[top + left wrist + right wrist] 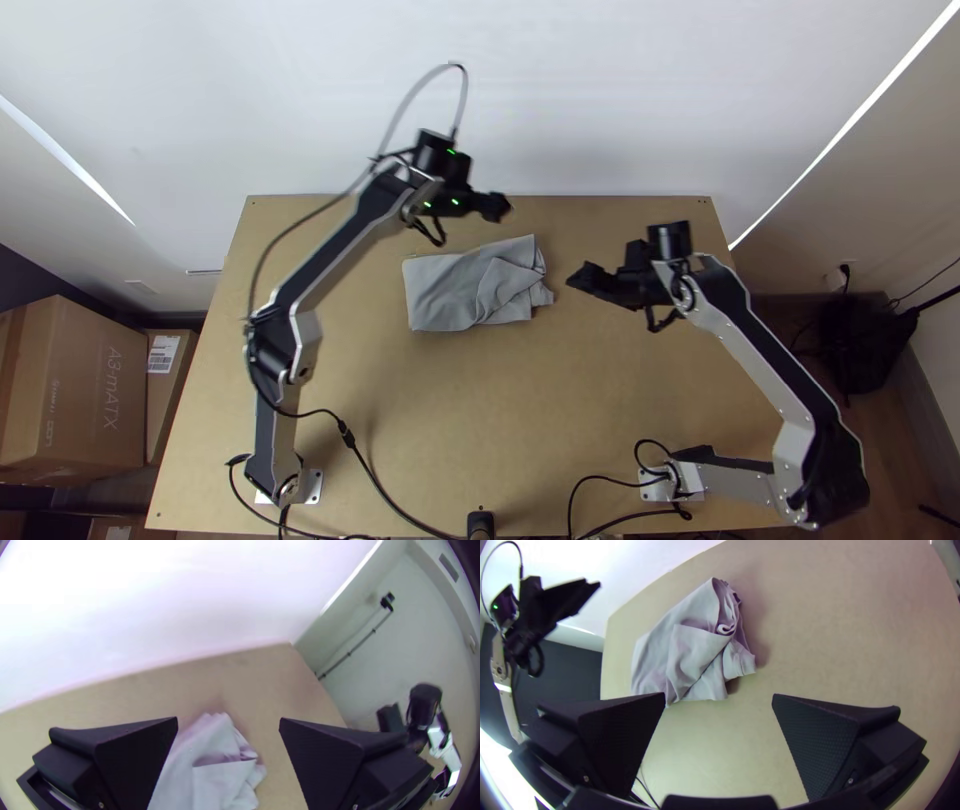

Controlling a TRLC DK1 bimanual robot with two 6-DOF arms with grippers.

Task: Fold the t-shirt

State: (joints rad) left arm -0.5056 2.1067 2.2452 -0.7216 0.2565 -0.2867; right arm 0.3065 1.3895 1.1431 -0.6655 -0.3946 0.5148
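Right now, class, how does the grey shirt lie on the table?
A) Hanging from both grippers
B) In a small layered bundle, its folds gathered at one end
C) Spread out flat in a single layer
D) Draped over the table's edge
B: the shirt lies compactly on the wood, with overlapping, rumpled folds at one end.

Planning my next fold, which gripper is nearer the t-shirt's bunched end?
Right. From above, the right gripper is just off the bunched end; the left gripper is farther away, beyond the t-shirt.
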